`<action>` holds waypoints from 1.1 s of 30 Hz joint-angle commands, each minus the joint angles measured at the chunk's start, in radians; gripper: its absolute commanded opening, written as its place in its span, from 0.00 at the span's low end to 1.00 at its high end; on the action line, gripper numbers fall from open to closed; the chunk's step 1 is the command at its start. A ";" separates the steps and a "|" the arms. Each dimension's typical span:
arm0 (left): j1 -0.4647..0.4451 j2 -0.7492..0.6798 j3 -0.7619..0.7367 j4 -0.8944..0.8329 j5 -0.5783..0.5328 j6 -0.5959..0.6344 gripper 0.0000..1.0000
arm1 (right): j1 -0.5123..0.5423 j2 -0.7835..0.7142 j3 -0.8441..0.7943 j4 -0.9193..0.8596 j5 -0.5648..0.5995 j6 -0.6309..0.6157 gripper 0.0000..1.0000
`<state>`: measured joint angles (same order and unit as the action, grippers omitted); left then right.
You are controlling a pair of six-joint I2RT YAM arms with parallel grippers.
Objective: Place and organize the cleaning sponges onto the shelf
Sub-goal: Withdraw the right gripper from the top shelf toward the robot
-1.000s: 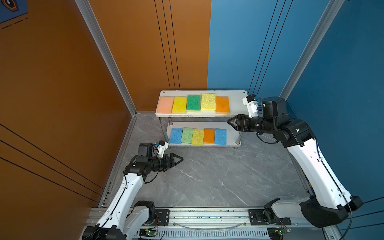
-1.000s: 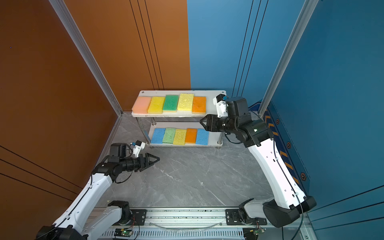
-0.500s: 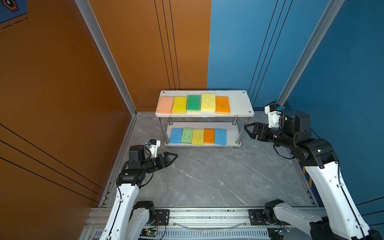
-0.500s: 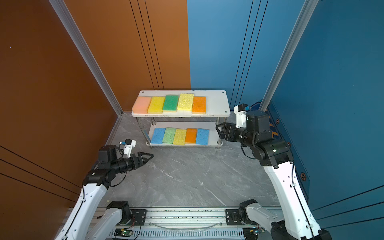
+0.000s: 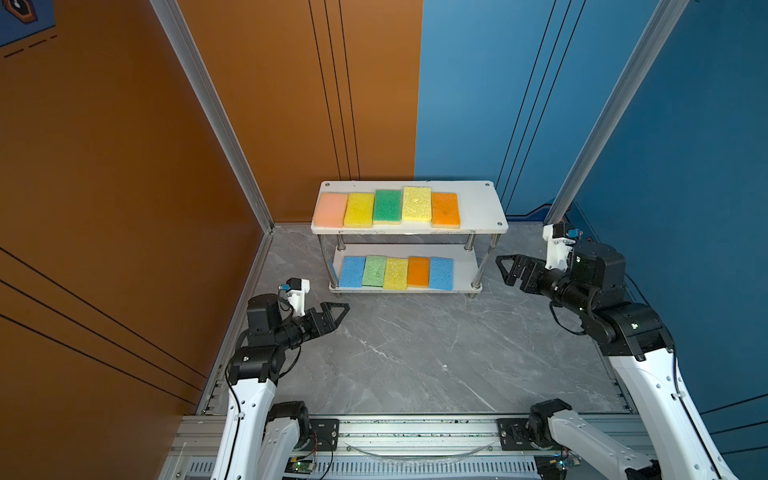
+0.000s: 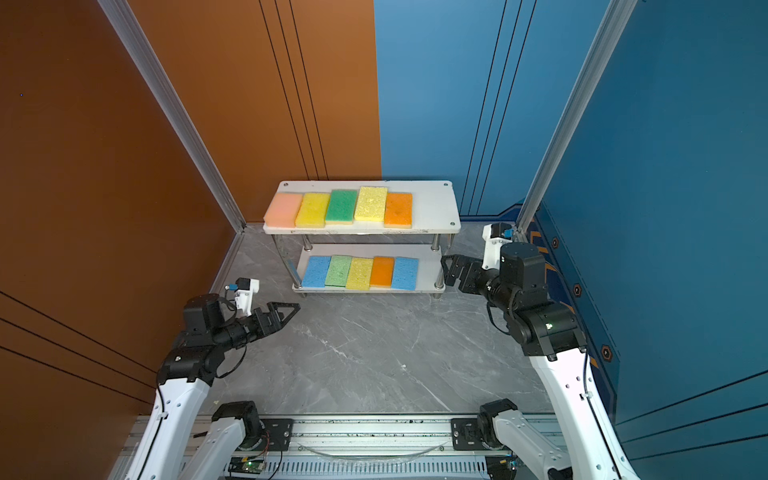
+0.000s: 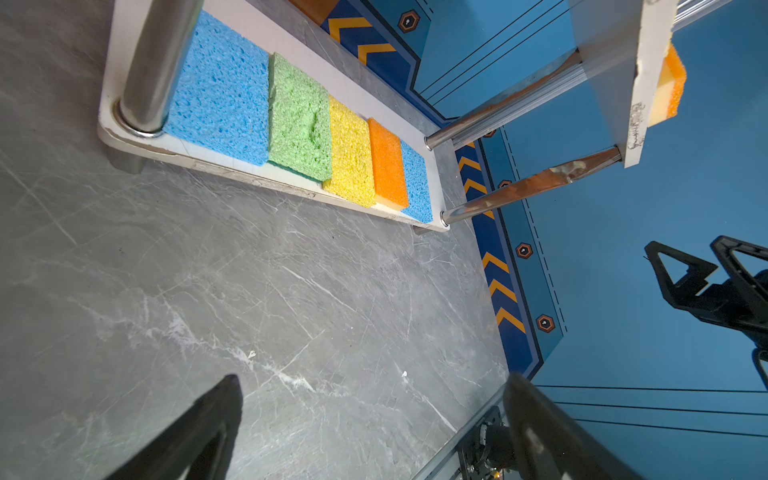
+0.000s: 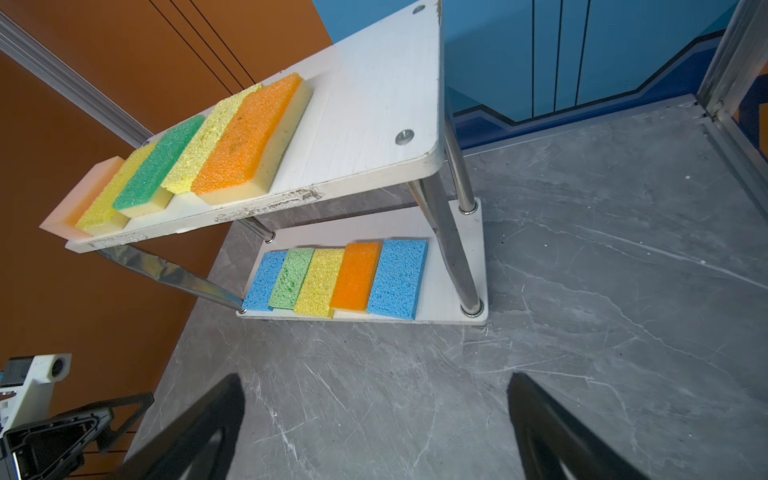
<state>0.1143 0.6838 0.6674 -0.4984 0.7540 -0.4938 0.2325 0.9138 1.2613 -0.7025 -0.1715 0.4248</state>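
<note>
Ten sponges (image 5: 386, 205): five per board on the shelf (image 5: 482, 208), at the table's (image 5: 415, 353) far edge. My left tool (image 5: 337, 312) and right tool (image 5: 503, 269): spread wide, empty. Risks: light green sponge (image 5: 374, 271) sits uneven, may slip; my right tool, near the shelf's end, could jolt it.

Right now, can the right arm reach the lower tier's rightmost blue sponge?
Probably yes: the open right end effector hangs beside the shelf; the blue sponge lies bare, a corner post stands close.

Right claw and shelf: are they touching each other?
Apart. The right wrist view shows bare floor between the open right claw and the shelf.
</note>
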 commanded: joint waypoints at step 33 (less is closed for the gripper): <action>0.057 -0.154 -0.003 -0.050 -0.409 0.063 0.98 | -0.027 -0.273 -0.510 0.541 0.107 -0.116 1.00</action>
<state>0.1719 0.5491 0.6674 -0.5434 0.4259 -0.4759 0.2092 0.6399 0.7677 -0.1890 -0.0803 0.3416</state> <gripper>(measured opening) 0.981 0.995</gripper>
